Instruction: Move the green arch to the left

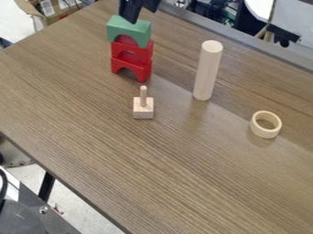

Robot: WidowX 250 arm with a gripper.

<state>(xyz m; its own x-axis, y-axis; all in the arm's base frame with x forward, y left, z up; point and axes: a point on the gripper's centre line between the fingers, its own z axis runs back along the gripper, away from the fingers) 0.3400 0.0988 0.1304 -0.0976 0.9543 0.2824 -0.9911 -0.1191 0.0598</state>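
The green arch (129,30) rests on top of two stacked red arches (132,61) at the upper left of the table. Just above the green arch, at the top edge of the view, hangs the black gripper (136,18), its fingers parted in a V. One fingertip reaches down close to the back of the green arch; whether they touch I cannot tell. The upper part of the gripper is cut off by the view's edge.
In front of the stack stands a small wooden block with a peg (143,109). A tall wooden cylinder (207,71) stands upright to the right, and a wooden ring (265,124) lies further right. The table's (202,183) left edge runs diagonally past the stack.
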